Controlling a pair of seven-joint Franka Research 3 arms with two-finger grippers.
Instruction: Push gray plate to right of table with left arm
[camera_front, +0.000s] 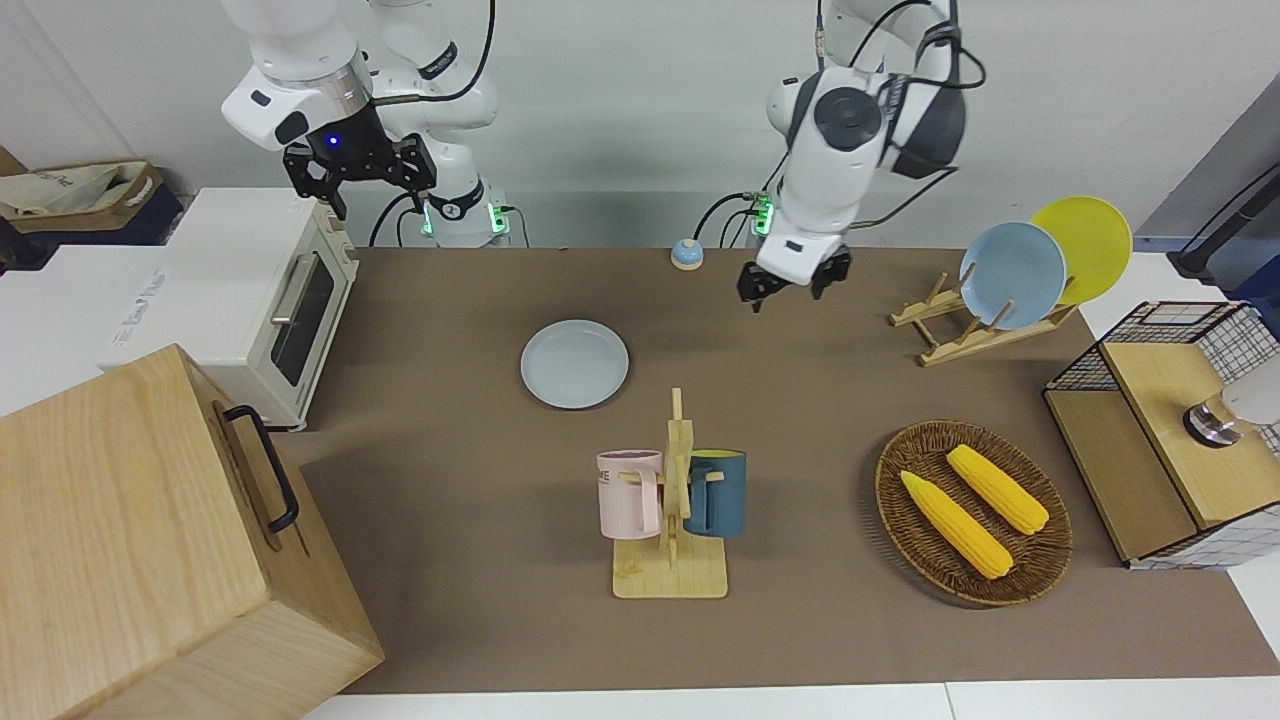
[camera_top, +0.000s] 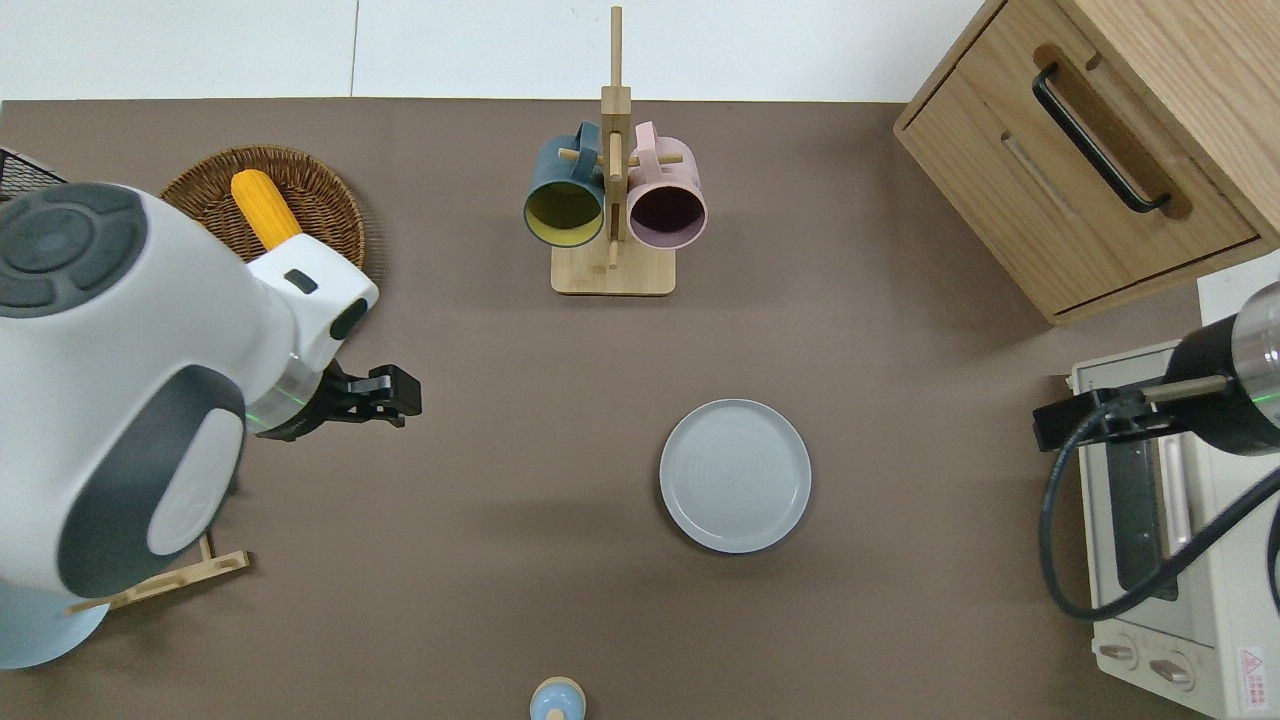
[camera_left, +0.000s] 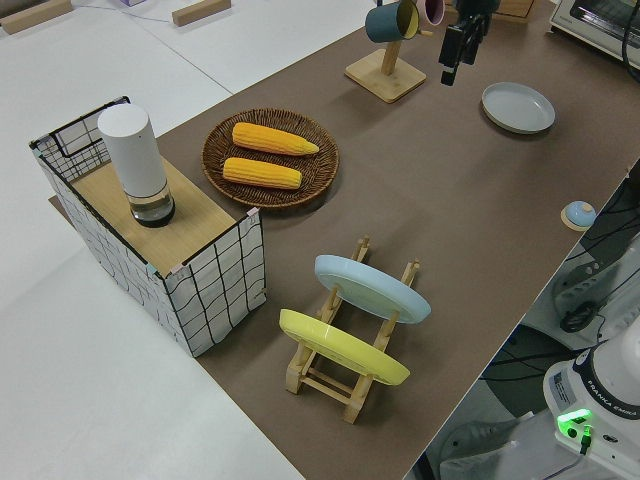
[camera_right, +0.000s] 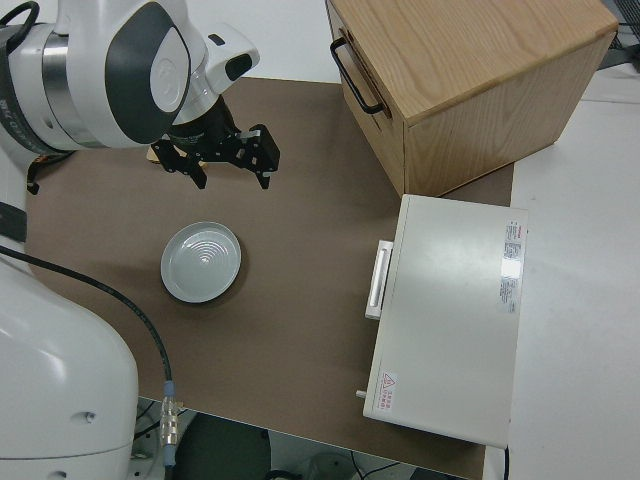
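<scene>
Nothing's been pushed yet: the gray plate (camera_top: 735, 489) sits untouched mid-worktop (camera_top: 480, 600), nearer the robots than the mug rack (camera_top: 613, 200). The left gripper (camera_top: 385, 392) is held open, well apart from the plate. The right arm is parked.

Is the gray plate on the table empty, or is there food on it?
Empty. The gray plate lies flat on the table, and only its bare ringed inside shows in the overhead view.

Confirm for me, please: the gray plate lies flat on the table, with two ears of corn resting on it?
Not quite. The gray plate does lie flat on the table, but it is bare; the two ears of corn rest in the wicker basket, as the front view shows.
</scene>
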